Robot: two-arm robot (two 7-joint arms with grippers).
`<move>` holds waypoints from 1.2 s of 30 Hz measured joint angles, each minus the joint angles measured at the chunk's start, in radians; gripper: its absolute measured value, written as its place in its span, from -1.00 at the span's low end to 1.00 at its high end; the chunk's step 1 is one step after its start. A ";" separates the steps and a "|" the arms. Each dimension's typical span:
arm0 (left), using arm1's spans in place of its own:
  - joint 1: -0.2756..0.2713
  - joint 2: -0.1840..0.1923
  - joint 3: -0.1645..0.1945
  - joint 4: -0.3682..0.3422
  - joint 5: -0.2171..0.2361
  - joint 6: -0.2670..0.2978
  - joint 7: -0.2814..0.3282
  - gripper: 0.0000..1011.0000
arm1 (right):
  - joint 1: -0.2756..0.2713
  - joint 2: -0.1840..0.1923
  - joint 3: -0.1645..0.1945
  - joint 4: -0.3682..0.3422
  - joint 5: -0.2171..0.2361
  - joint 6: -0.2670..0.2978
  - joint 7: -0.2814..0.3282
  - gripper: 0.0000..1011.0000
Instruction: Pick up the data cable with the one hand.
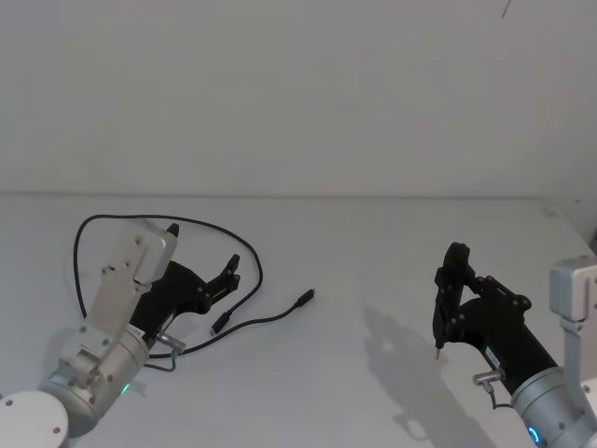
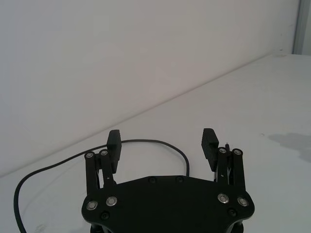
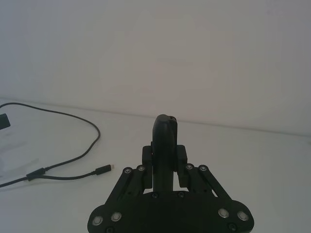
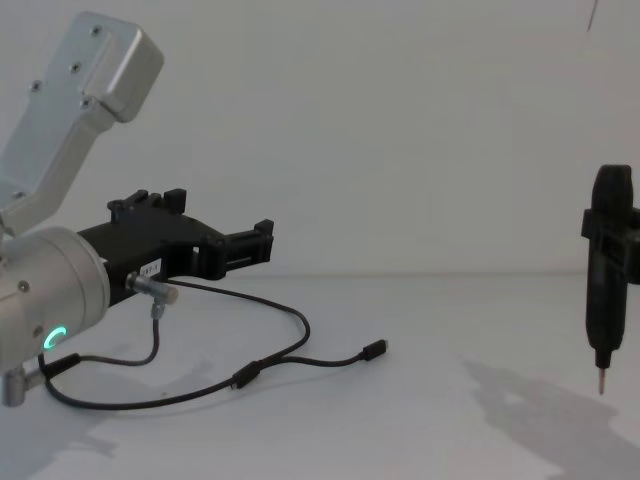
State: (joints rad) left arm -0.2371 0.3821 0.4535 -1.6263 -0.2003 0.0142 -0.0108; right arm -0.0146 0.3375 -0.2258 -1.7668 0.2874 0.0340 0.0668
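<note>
The data cable lies on the white table as a thin black loop. Its two ends have black plugs and lie close together. My left gripper hovers open above the loop, with nothing between its fingers. In the left wrist view the data cable runs across the table beyond the left gripper. In the chest view the left gripper is clearly higher than the data cable. Far to the right, my right gripper is shut on a black pen-shaped tool, held tip down.
A short dark wire with a silver plug hangs from the left wrist. The white table stretches bare between the two arms, and a plain white wall stands behind it. In the right wrist view the data cable lies off to one side.
</note>
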 joint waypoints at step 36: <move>-0.049 0.028 -0.004 0.037 -0.067 -0.018 -0.162 0.98 | 0.000 0.000 0.000 0.000 0.000 0.000 0.000 -0.45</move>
State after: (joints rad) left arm -0.2866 0.4101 0.4495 -1.5890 -0.2676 -0.0042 -0.1727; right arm -0.0146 0.3374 -0.2258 -1.7667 0.2874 0.0340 0.0668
